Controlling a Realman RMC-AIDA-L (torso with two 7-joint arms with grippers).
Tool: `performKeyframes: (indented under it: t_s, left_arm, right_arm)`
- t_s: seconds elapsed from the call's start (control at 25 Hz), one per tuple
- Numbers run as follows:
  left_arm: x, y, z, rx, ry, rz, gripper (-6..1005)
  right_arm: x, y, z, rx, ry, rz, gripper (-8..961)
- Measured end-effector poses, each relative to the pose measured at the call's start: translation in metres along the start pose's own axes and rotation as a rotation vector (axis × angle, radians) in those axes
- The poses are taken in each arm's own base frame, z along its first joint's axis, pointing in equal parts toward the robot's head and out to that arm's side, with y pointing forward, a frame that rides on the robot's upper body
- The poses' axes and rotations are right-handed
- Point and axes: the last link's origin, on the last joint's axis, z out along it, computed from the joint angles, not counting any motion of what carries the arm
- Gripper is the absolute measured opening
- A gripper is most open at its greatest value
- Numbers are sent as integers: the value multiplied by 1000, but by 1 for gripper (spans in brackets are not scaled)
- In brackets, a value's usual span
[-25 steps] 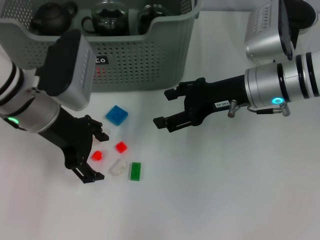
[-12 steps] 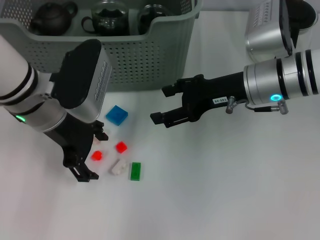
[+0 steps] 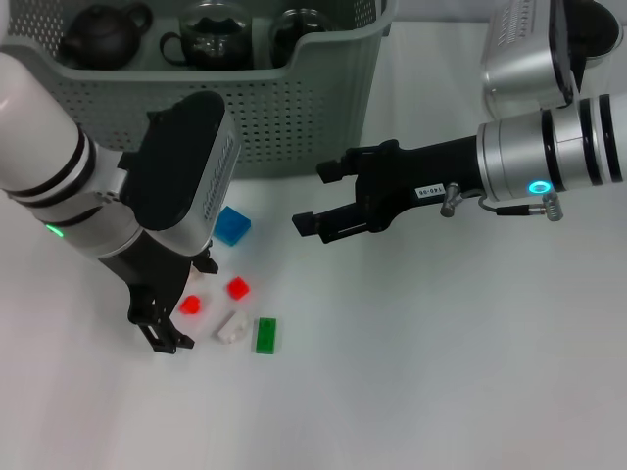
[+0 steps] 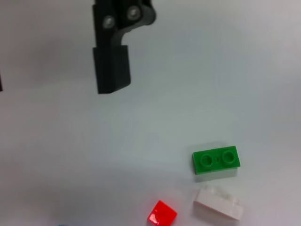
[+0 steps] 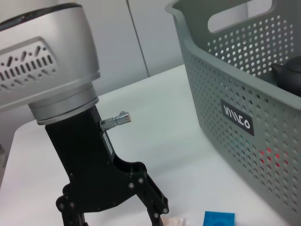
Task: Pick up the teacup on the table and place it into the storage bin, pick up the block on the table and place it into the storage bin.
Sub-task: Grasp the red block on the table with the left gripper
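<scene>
Several small blocks lie on the white table in front of the storage bin: a blue block, two red ones, a white one and a green one. My left gripper hangs open low over them, its fingers straddling the smaller red block without closing on it. To the right, in front of the bin's corner, my right gripper is open and empty. No teacup shows on the table. The left wrist view has the green block, the white block and a red one.
Dark tea vessels sit inside the bin, whose black label faces the right wrist camera. My left arm's bulky wrist housing overhangs the bin's front wall and partly covers the blue block.
My left wrist housing has swung right and slightly down in the head view while its fingers stayed around the small red block. The right gripper has edged left.
</scene>
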Motion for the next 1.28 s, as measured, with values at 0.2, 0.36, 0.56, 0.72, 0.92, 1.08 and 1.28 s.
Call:
performKeyframes:
  t_s: [0.2, 0.36, 0.56, 0.72, 0.92, 1.08, 1.28]
  left_arm:
    - [3, -2, -1, 3, -9, 25, 884]
    - [2, -3, -1, 2, -39, 39, 845]
    - [3, 0, 2, -4, -88, 66, 813]
    - [6, 0, 3, -4, -100, 85, 799]
    - [8, 1, 4, -12, -107, 103, 781]
    - [11, 2, 5, -16, -102, 110, 754]
    - [11, 3, 7, -24, -96, 115, 713]
  right_arm:
    - [0, 0, 0, 1, -4, 3, 925]
    - [0, 0, 0, 2, -8, 5, 925]
    - [0, 0, -1, 8, -27, 17, 925]
    - [0, 0, -1, 8, -27, 17, 924]
    - [0, -1, -1, 10, -27, 18, 924]
    - [1, -1, -2, 15, -30, 22, 924]
    - [1, -2, -1, 19, -31, 19, 925]
